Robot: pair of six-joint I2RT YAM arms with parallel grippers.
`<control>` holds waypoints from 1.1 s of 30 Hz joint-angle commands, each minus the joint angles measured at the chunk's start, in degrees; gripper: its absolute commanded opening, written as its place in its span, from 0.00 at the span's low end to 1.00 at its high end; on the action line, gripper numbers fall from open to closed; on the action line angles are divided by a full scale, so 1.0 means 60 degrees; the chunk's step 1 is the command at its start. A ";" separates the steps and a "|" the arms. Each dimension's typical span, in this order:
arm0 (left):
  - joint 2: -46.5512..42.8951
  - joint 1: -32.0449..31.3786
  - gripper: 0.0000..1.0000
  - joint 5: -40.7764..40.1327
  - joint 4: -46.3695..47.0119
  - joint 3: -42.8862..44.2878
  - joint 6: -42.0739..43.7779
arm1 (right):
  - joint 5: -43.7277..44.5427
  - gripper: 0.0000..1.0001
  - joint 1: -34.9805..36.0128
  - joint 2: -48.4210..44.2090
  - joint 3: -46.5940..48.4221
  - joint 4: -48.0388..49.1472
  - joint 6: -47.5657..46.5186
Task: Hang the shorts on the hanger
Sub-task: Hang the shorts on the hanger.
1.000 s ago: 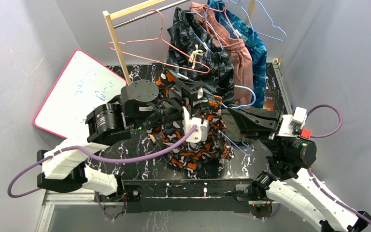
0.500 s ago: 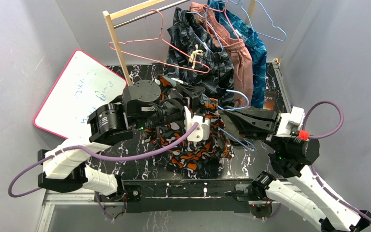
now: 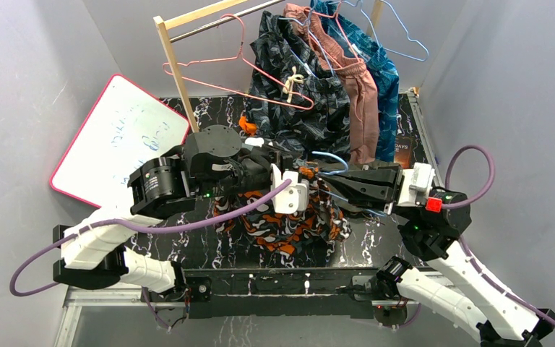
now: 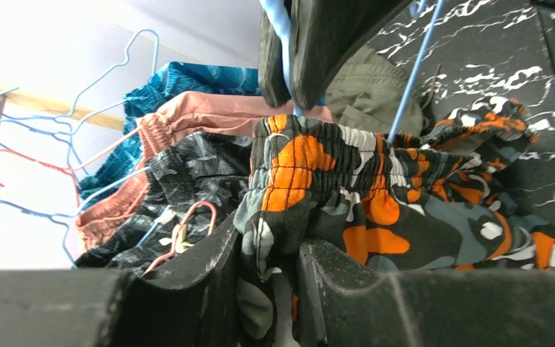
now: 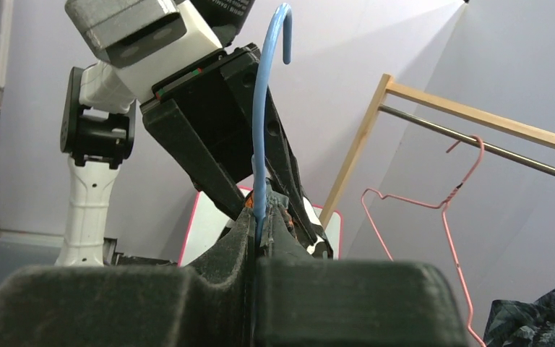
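My left fingers point(image 4: 188, 289) pinch the soft orange-black-grey camouflage shorts point(image 3: 289, 228) by the waistband point(image 4: 318, 148) at the top view's centre. My right fingers point(image 5: 152, 303) clamp the thin light-blue wire hanger point(image 5: 259, 130), meeting that waistband from the right.

Right wrist view: the hanger point(image 5: 264, 130) shows hook and neck only; its triangle is hidden below my right gripper point(image 5: 260, 235). Top view: my arms cover much of the shorts point(image 3: 289, 228). Whiteboard point(image 3: 119, 137) writing illegible.
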 commanded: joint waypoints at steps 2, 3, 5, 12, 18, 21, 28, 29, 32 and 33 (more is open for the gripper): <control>-0.0304 -0.0044 0.19 0.1086 -0.0341 -0.0017 -0.0957 | -0.0422 0.00 -0.0027 0.0312 0.0850 0.0387 -0.0911; -0.0319 -0.0046 0.13 0.1172 -0.0376 -0.0012 -0.1037 | -0.0484 0.00 -0.0035 0.0378 0.0855 0.0318 -0.0978; -0.0376 -0.0046 0.00 0.1236 -0.0399 -0.0107 -0.1142 | -0.0592 0.00 -0.0024 0.0458 0.0852 0.0288 -0.1057; -0.0584 -0.0046 0.00 0.1606 -0.0586 -0.0508 -0.1698 | -0.0587 0.00 -0.0031 0.0486 0.0829 0.0031 -0.1234; -0.0575 -0.0046 0.00 0.2314 -0.0497 -0.0595 -0.2255 | -0.0730 0.00 -0.0035 0.0709 0.0920 0.0583 -0.0860; -0.0531 -0.0046 0.06 0.2585 -0.0496 -0.0671 -0.2475 | -0.0699 0.00 -0.0022 0.0759 0.0874 0.0964 -0.0648; -0.0444 -0.0046 0.12 0.2897 -0.0484 -0.0928 -0.2690 | -0.0665 0.00 -0.0036 0.0866 0.0841 0.1520 -0.0424; -0.0423 -0.0043 0.12 0.2945 -0.0482 -0.0943 -0.2715 | -0.0666 0.00 -0.0027 0.0885 0.0842 0.1549 -0.0408; -0.0464 -0.0046 0.00 0.2907 -0.0391 -0.1001 -0.2751 | -0.0668 0.00 -0.0035 0.0901 0.0895 0.1463 -0.0414; -0.0502 -0.0039 0.00 0.2870 -0.0371 -0.1005 -0.2798 | -0.0637 0.00 -0.0027 0.0880 0.0904 0.1346 -0.0454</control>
